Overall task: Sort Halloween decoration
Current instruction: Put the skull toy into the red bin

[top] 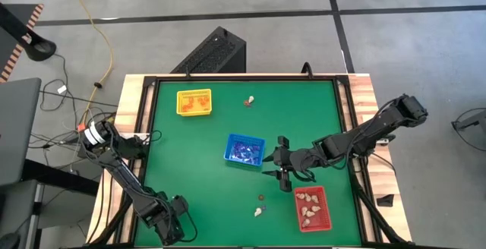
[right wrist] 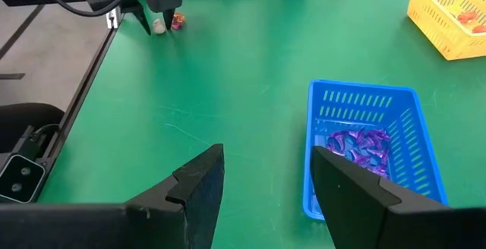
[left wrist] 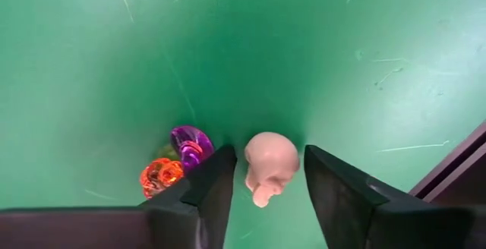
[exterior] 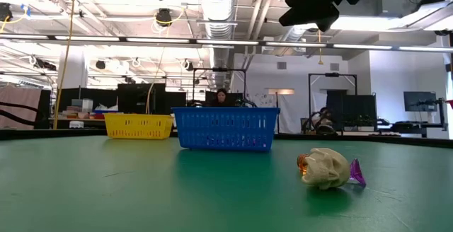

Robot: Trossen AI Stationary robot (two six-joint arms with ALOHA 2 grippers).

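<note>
Green table (top: 205, 150) w/ wood edges. Yellow tray (top: 194, 102) far-left, blue tray (top: 244, 150) centre, red tray (top: 312, 208) near-right. Black box (top: 213, 52) behind table; cables on floor.

Green table (top: 205, 150), yellow tray (top: 194, 102), blue tray (top: 244, 150), red tray (top: 313, 208), cream skull trinket (left wrist: 270, 165)

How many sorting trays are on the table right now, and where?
3. In the high view: the yellow tray sits toward the mat's upper left, the blue tray near the centre, and the red tray at the lower right. None seems hidden.
</note>
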